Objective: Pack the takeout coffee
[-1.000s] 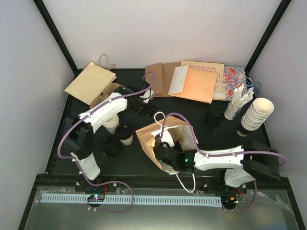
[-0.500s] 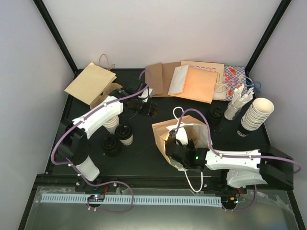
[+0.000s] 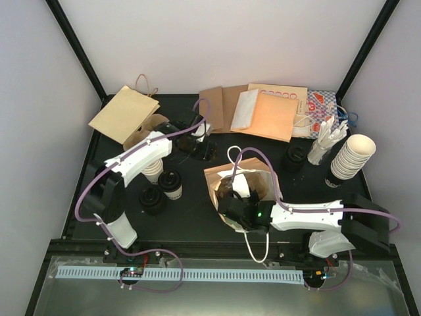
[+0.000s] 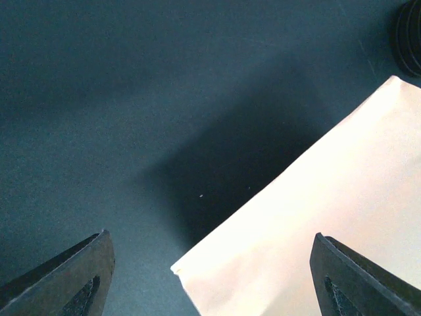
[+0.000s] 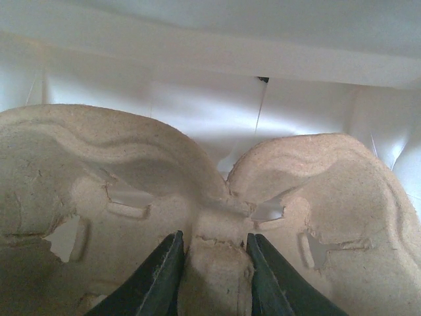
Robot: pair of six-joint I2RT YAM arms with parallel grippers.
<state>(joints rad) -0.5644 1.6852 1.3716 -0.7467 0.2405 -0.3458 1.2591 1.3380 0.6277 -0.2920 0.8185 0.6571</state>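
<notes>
Coffee cups (image 3: 172,185) are held by neither arm. Right fingers (image 5: 161,276) are clenched on the middle post of a pulp carrier (image 5: 99,171), deep inside a bag (image 5: 197,85) with a pale lining. From above, that bag (image 3: 220,176) is brown and stands open near the middle of the tabletop (image 3: 197,210). Left fingers (image 4: 72,276) are spread wide and grasp nothing, hanging over dark tabletop and the corner of a flat pale bag (image 4: 329,217). Both lidded cups stand on the tabletop at the left, well apart from the open bag, with the second cup (image 3: 152,199) just beside the first and nearer the arm bases.

By my reading, getting the carrier into the bag is in hand or nearly finished. The main part is left: both cups must go into the carrier, and neither is lifted.

I cannot tell whether the carrier sits on the bag's floor. The wrist view shows its rims, post and cup wells but not its underside, and from above the right arm covers it. Left fingers show past their own wrist from above. A dark round thing (image 4: 413,33) at the edge of the left wrist view is cut off; it may be a lid. The second cup shows only its lid.
</notes>
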